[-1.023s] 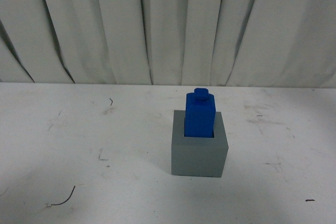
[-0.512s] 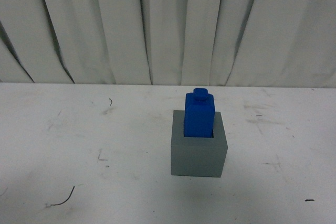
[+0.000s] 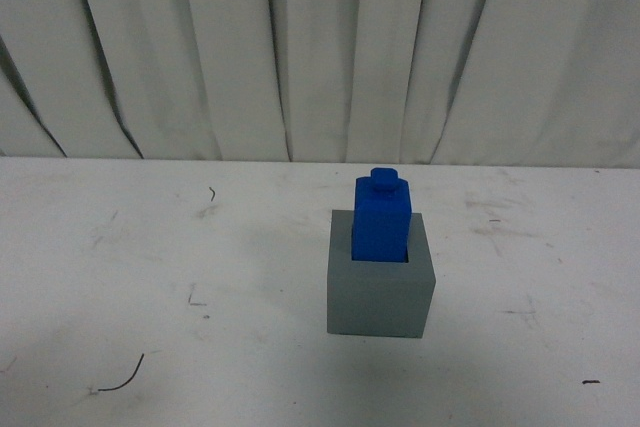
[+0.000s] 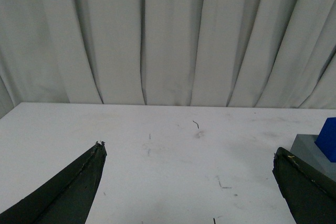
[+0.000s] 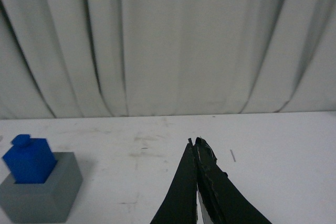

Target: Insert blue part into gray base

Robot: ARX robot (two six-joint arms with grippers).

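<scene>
obstacle: blue part seated in gray base | surroundings: open table

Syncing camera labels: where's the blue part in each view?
Front view: blue part right of centre, seated in the gray base.
Left wrist view: only a blue corner at the right edge, behind the gripper finger there.
Right wrist view: lower left, in the base, apart from the shut right gripper.
Shared landmark: the gray base, in all three.

The left end effector gapes wide over the white tabletop; the gray base and blue part sit beside one finger.
</scene>
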